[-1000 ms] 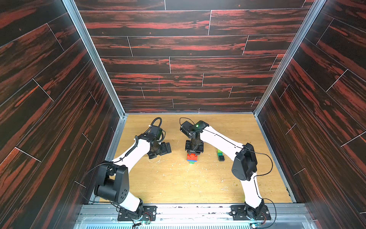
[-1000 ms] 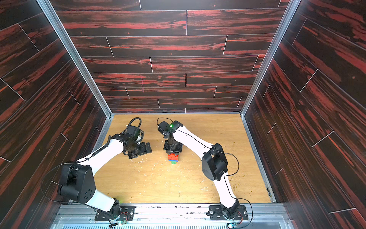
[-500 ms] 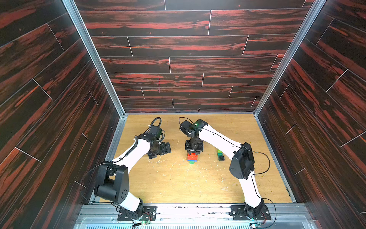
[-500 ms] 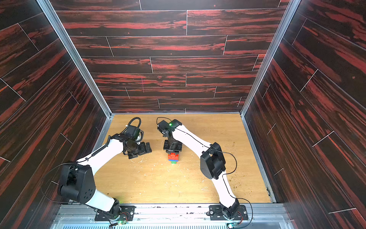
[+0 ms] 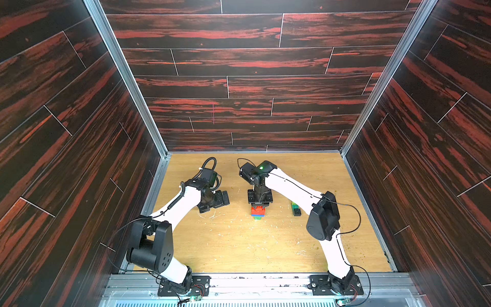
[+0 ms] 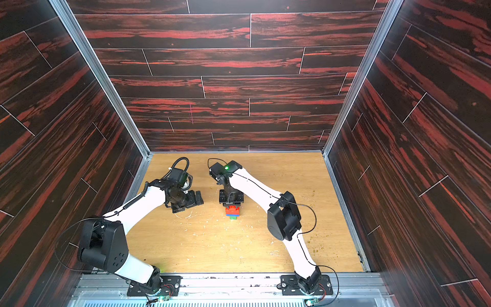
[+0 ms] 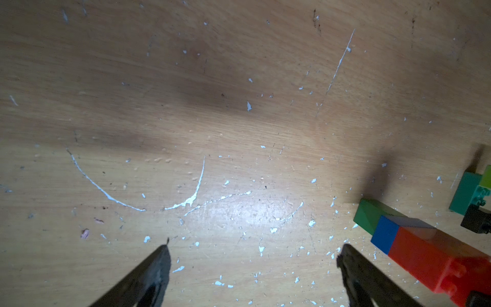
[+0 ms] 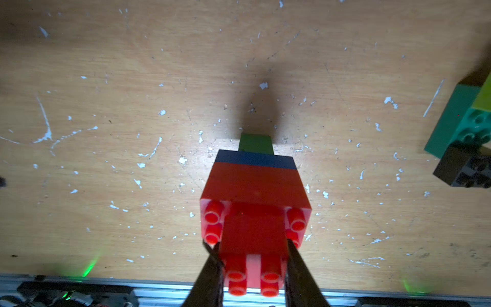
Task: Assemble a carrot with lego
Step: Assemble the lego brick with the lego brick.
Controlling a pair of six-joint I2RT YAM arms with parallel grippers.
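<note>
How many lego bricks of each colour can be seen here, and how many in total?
red bricks: 3 (joints between them faint)
blue brick: 1
green brick: 1
teal brick: 1
lime brick: 1
black brick: 1
Total: 8

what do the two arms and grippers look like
The left arm and right arm have white links, bulky black joints and thin black cables; a green light glows on the right one. The left gripper and right gripper have slim black tapered fingers.
</note>
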